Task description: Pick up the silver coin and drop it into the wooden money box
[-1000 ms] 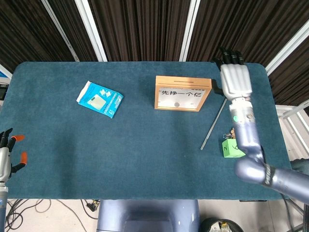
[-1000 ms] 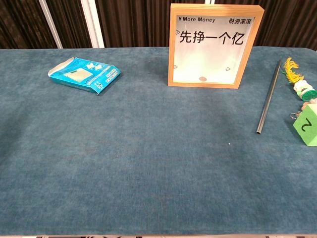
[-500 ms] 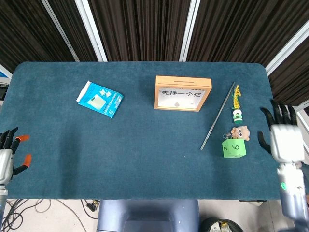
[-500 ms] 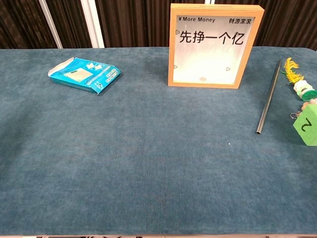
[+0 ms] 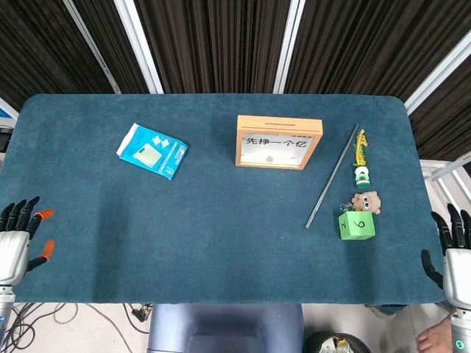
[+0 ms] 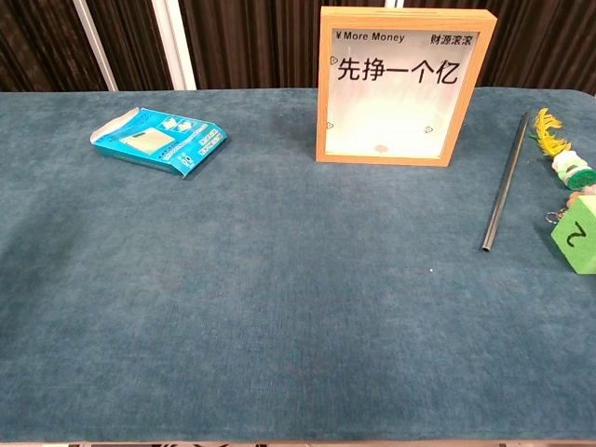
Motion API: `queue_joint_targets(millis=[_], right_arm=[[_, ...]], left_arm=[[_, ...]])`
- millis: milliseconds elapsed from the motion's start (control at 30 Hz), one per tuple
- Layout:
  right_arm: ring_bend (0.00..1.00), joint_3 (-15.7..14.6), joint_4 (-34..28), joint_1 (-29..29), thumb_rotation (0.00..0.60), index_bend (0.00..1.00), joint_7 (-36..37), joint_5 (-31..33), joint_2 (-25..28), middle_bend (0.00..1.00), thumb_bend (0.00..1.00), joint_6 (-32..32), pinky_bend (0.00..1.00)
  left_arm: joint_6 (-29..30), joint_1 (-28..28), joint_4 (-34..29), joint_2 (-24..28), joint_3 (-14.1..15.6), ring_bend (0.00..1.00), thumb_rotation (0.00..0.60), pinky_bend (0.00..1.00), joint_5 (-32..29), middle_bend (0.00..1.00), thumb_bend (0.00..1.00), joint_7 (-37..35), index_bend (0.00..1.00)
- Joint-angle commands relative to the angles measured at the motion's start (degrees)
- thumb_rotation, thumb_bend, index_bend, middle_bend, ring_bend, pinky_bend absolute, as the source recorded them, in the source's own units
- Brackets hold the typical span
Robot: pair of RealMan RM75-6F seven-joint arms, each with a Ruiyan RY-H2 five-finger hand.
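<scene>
Right hand [image 5: 458, 257], lower right corner of the head view, beyond the table [image 5: 221, 243] edge: fingers apart and upright, holding nothing. Left hand [image 5: 18, 239], lower left edge of the same view, above the cloth, fingers spread and empty. Neither hand appears in the chest view. Money box [image 5: 279, 142], upper centre of the head view, stands upright on the blue cloth; its glass front in the chest view shows a small round shape low inside, near the bottom rail, which may be the coin [image 6: 381, 147], though it is too small to be certain. No loose coin is visible on the cloth in either view. Right of the box lie a thin rod [image 5: 332, 176], a feathered toy [image 5: 360, 163] and a green die [image 5: 356, 225]; a blue packet [image 5: 152, 151] lies at upper left. Judgement: the drop appears done, with both hands parked; the next move calls only for confirming the coin sits inside.
</scene>
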Motion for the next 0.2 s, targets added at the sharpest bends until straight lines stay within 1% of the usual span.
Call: queue_joint_targets(millis=[33, 200], right_arm=[[0.00, 0.6, -0.1, -0.6, 0.600, 0.16, 0.2, -0.7, 0.4, 0.04, 0.43, -0.3, 0.00], [0.00, 1.1, -0.4, -1.0, 0.600, 0.15, -0.5, -0.5, 0.6, 0.04, 0.43, -2.8, 0.00]], left_arm=[[0.1, 0.0, 0.4, 0.0, 0.1, 0.00, 0.600, 0.00, 0.5, 0.03, 0.36, -0.2, 0.25], [1.0, 0.1, 0.8, 0.0, -0.3, 0.00, 0.600, 0.00, 0.9, 0.03, 0.35, -1.7, 0.25]])
